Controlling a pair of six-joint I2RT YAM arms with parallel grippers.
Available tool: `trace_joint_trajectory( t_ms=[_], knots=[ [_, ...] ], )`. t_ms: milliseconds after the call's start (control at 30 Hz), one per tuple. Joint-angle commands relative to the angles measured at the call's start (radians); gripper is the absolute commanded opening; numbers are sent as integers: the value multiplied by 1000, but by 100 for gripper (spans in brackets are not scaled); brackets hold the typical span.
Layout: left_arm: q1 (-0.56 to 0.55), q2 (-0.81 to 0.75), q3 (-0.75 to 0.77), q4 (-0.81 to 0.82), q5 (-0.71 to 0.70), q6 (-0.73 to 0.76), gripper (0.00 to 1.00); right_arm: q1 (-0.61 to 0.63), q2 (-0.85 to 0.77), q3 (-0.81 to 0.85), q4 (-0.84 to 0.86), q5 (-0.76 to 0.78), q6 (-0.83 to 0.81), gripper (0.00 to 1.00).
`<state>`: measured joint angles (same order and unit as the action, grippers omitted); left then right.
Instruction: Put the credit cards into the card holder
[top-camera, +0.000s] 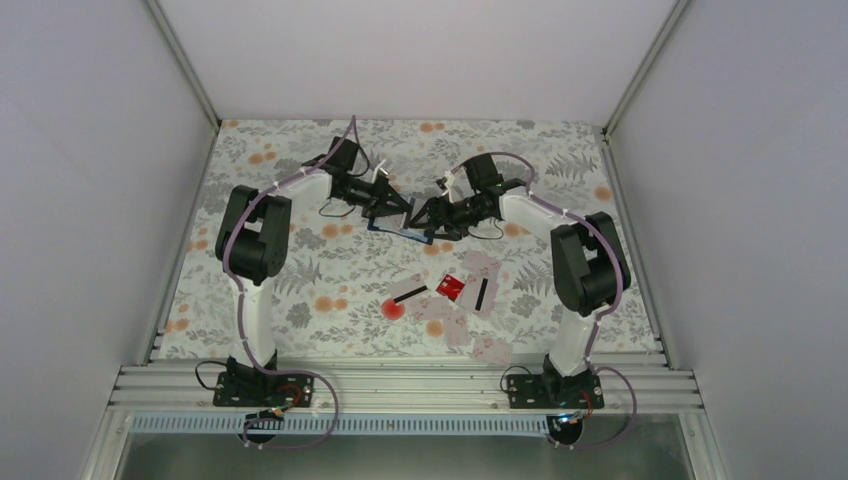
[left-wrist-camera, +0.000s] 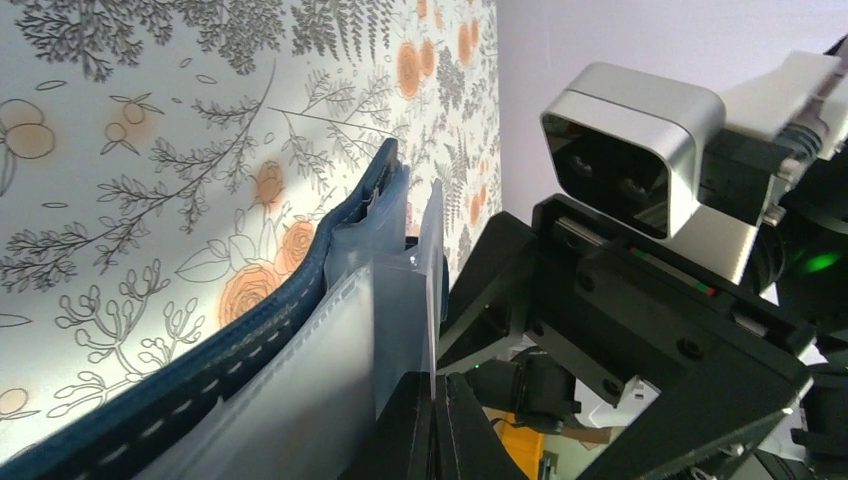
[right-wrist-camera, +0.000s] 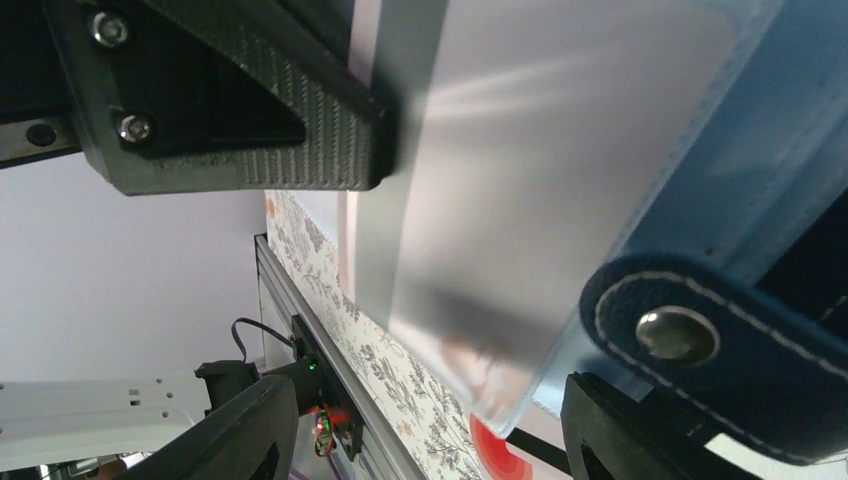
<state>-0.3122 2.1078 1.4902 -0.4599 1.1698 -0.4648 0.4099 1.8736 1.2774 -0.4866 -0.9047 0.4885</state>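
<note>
At far centre of the tabletop (top-camera: 300, 170), card holder (top-camera: 400, 229) held up open between both arms, navy cover and clear pockets showing. Left gripper (left-wrist-camera: 436, 425): jaws pinched nearly closed on one thin clear pocket leaf. Right gripper (top-camera: 428, 217), opposite: jaws spread wide, straddling the holder's edge by the snap tab (right-wrist-camera: 680, 335); no card in them, contact unclear. Pale panel in a pocket, card or bare plastic, cannot tell. Credit cards (top-camera: 483, 293), red one (top-camera: 452, 286) included, lie scattered well nearer than the holder. Judgement: early stage; pocket being opened, most or all cards left to load.
</note>
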Motion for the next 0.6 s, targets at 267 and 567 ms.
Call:
trace_joint_trajectory(
  t_ms=[267,567],
  knots=[
    [0,-36,46,-15,74,-9,2,-17,36,80,14,-37,14,64],
    [-1,-43,47,-11,81,-17,2,-19,24,79,111,-48,84,40]
  ],
)
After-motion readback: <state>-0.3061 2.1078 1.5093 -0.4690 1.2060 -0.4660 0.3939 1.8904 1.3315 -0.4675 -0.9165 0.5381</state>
